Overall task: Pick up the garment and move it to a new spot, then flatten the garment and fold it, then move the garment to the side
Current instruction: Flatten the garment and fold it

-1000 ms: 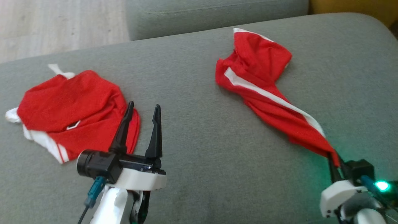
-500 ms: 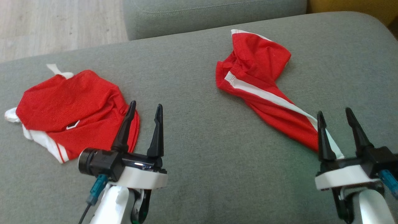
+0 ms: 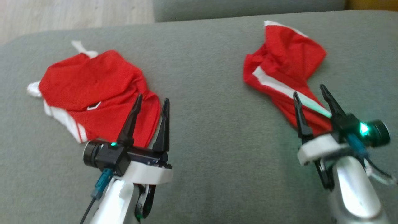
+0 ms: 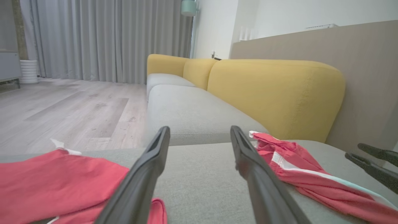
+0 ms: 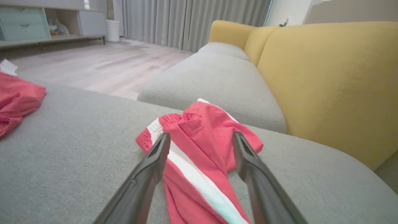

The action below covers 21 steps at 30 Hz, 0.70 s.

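A crumpled red garment with a white side stripe (image 3: pixel 286 59) lies on the right of the grey sofa cushion (image 3: pixel 205 87). My right gripper (image 3: pixel 308 91) hovers open over its near end, one finger on either side of the stripe, holding nothing. In the right wrist view the garment (image 5: pixel 211 124) lies between and below the open right gripper (image 5: pixel 201 134). My left gripper (image 3: pixel 152 99) stands open and empty at the near edge of a second red garment with white trim (image 3: pixel 93 93). The left wrist view shows the open left gripper (image 4: pixel 199 129) and both garments (image 4: pixel 46 180) (image 4: pixel 289 158).
A yellow backrest (image 5: pixel 326 77) bounds the cushion on the right. Another grey seat cushion (image 3: pixel 248 6) adjoins at the far side, beside wooden floor (image 3: pixel 62 12). Bare cushion lies between the two garments. A cabinet (image 5: pixel 21 28) stands far off across the room.
My right gripper has opened and let go of the striped garment's end, which now lies on the cushion; the gripper has moved forward over it. The head camera has shifted. The left gripper is moving slowly.
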### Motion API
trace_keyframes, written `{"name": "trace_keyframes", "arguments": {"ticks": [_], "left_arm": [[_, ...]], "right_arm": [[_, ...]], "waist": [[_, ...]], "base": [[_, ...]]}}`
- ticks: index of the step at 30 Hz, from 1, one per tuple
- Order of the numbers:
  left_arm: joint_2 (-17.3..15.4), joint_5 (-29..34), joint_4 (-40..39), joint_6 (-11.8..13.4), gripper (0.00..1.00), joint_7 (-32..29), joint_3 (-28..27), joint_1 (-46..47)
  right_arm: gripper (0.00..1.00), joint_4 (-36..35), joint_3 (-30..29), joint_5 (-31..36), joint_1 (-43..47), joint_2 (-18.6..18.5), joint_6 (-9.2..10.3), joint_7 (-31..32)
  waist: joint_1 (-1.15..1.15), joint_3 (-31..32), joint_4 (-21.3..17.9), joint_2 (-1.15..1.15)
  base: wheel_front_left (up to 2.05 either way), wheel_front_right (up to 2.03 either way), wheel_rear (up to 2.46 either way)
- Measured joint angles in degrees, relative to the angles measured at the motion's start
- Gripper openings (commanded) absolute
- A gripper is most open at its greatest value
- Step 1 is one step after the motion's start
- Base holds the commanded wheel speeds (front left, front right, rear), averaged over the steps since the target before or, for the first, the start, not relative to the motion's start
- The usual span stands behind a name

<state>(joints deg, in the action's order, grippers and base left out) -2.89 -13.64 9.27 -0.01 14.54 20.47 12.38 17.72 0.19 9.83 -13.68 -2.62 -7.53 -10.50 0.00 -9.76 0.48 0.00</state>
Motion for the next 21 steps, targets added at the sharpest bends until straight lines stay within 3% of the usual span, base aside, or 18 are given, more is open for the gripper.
{"name": "trace_keyframes", "arguments": {"ticks": [8, 15, 16, 17, 18, 21], "left_arm": [[0.0, -0.6, 0.1, 0.1, 1.00, 0.0, 1.5, 1.0], [0.0, -0.6, 0.1, 0.5, 1.00, 0.0, 2.1, 2.4], [0.0, -0.6, 0.1, 0.5, 1.00, 0.0, 2.1, 2.5], [0.0, -0.6, 0.1, 0.5, 1.00, 0.0, 2.1, 2.5], [0.0, -0.6, 0.1, 0.5, 1.00, 0.0, 2.1, 2.5], [0.0, -0.6, 0.1, 0.5, 1.00, 0.0, 2.1, 2.5]], "right_arm": [[1.00, 13.1, 2.1, 5.5, -8.5, -1.7, 0.00, 3.2], [1.00, 21.1, 0.7, 8.7, -13.8, -2.8, 0.00, 1.8], [0.93, 22.3, 0.6, 8.6, -14.5, -2.8, 0.00, 1.3], [0.37, 23.5, 0.4, 7.9, -15.2, -2.6, 0.00, 0.8], [0.00, 24.5, 0.3, 7.3, -15.6, -2.4, 0.00, 0.3], [0.00, 26.7, 0.8, 6.3, -16.8, -1.9, 0.00, -1.2]], "waist": [[0.00, -2.7, 4.6, 0.00], [0.01, -4.4, 7.2, 0.00], [0.00, -4.5, 7.4, 0.00], [0.00, -4.6, 7.6, 0.00], [0.00, -4.7, 7.6, 0.00], [0.00, -4.6, 7.6, 0.00]], "base": [[0.00, 0.00, 0.00], [0.00, 0.00, 0.00], [0.00, 0.00, 0.00], [0.00, 0.00, 0.00], [0.00, 0.00, 0.00], [0.00, 0.00, 0.00]]}}
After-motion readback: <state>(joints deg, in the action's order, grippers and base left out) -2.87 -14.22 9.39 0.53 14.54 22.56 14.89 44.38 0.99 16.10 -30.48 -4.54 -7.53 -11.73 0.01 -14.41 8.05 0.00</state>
